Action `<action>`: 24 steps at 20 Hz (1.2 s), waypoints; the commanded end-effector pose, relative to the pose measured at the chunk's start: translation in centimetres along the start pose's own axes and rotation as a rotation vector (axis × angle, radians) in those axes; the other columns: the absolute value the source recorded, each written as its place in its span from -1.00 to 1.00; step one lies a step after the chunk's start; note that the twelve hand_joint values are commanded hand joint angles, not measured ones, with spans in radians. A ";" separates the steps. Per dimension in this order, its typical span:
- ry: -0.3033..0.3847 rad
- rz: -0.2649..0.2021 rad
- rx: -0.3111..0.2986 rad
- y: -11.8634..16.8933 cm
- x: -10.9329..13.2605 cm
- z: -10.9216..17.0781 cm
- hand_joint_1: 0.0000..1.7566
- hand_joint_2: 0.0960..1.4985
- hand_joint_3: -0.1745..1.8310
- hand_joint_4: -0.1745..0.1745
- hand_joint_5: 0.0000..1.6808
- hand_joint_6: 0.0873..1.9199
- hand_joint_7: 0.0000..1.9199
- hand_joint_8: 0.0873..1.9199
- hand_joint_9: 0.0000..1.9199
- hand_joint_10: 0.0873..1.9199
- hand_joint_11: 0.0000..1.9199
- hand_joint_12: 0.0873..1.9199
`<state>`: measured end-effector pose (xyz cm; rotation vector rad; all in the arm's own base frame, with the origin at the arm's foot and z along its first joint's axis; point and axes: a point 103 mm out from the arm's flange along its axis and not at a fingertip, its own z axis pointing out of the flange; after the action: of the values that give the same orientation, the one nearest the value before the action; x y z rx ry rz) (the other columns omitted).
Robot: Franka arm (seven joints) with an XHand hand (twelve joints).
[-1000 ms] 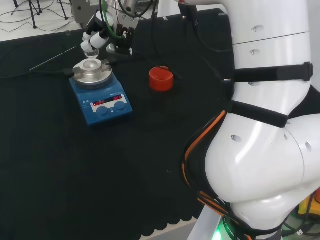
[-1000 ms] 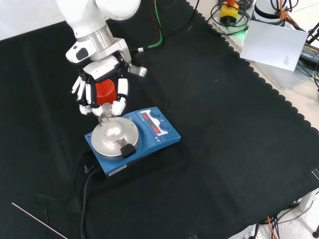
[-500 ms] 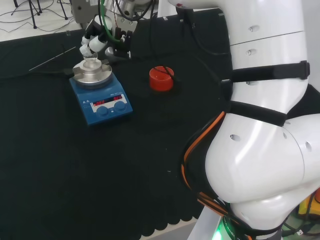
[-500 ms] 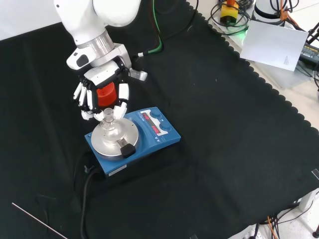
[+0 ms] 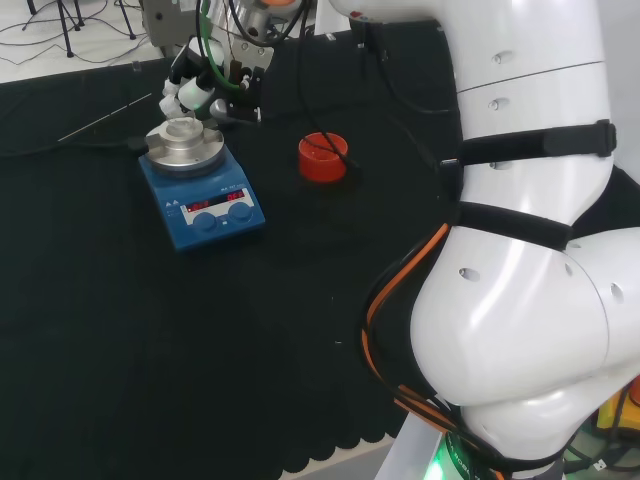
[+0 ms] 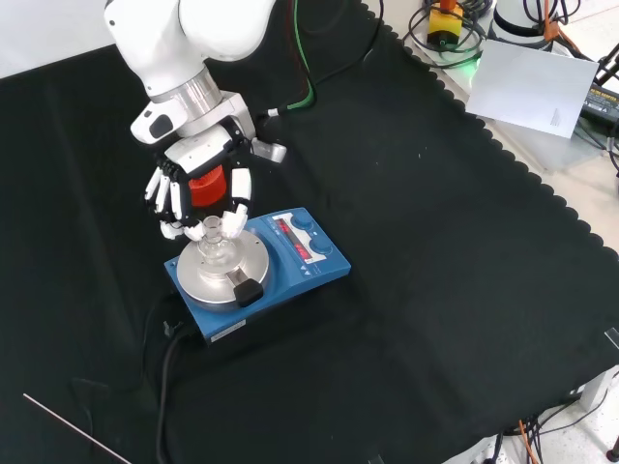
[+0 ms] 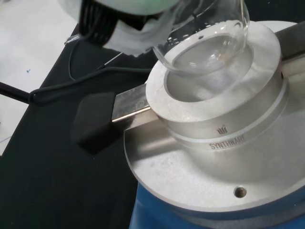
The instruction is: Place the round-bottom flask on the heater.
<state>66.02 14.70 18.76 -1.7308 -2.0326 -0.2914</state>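
The clear round-bottom flask (image 6: 215,242) stands upright with its bulb in the bowl of the silver block on the blue heater (image 6: 295,263). The hand (image 6: 198,155) is just above it, fingers curled round the flask's neck. In the head view the hand (image 5: 198,92) hangs over the flask (image 5: 182,127) and the heater (image 5: 215,210) at the far left of the cloth. The wrist view shows the glass bulb (image 7: 209,43) low in the block's recess (image 7: 224,119); I cannot tell whether it touches the metal.
A red ribbed stand (image 5: 322,158) sits on the cloth right of the heater in the head view. A black cable (image 6: 164,387) runs from the heater, and a thin rod (image 6: 73,432) lies near the front view's bottom left. The arm's white links (image 5: 530,250) stand at right.
The hand has lowered the flask from just above the silver block down into its bowl. Heater and red stand have not moved.
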 end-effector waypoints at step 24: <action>0.019 0.032 0.039 0.0 -1.3 0.6 0.16 -0.21 -0.20 0.34 0.12 -0.25 -0.38 -0.41 -0.23 -0.46 -0.60 0.33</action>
<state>66.05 14.01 17.62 -1.7242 -1.9843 -0.2695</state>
